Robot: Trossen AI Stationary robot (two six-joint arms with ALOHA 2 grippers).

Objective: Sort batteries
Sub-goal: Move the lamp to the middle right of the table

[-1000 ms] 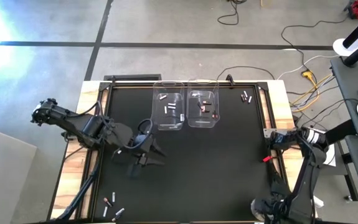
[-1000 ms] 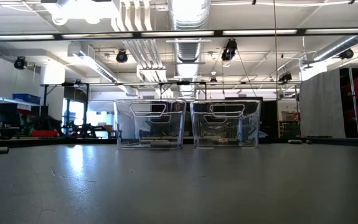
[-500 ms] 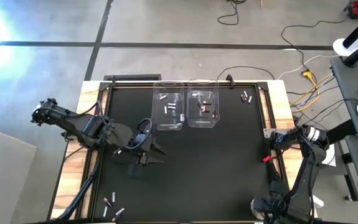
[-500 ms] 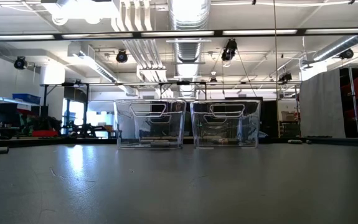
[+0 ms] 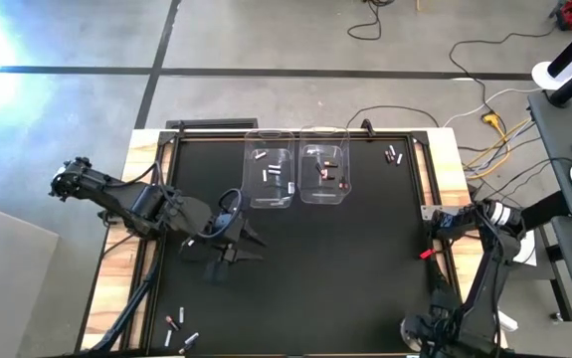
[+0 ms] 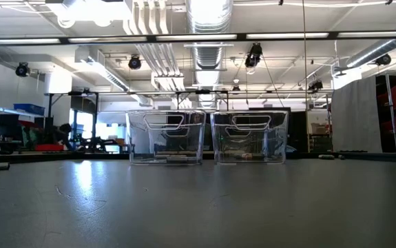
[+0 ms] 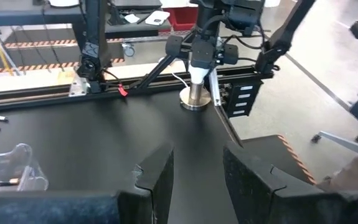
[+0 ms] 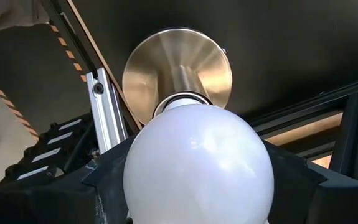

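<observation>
Batteries lie on the black mat in two groups, one at the near left corner (image 5: 178, 333) and one at the far right (image 5: 395, 155). More lie inside the two clear bins (image 5: 271, 177) (image 5: 324, 174). My left gripper (image 5: 234, 237) hovers open over the mat's left half, in front of the left bin, with nothing between its fingers (image 7: 197, 180). My right gripper (image 5: 445, 225) points down at the mat's right edge. It is around the white knob (image 8: 197, 162) of a stand with a round metal base (image 8: 177, 71). My right gripper comes from above, pointing down, with one finger on either side of the stand's white knob (image 8: 135, 168). The knob fills the gap between them and hides the contact itself. The stand stays upright, its metal base (image 7: 194, 99) on the mat.
A small red clip (image 5: 426, 253) lies on the mat's right rail, on the far side of the stand. The bins stand side by side at the far middle (image 6: 167, 138) (image 6: 249, 138). Bare black mat stretches across the centre and near side.
</observation>
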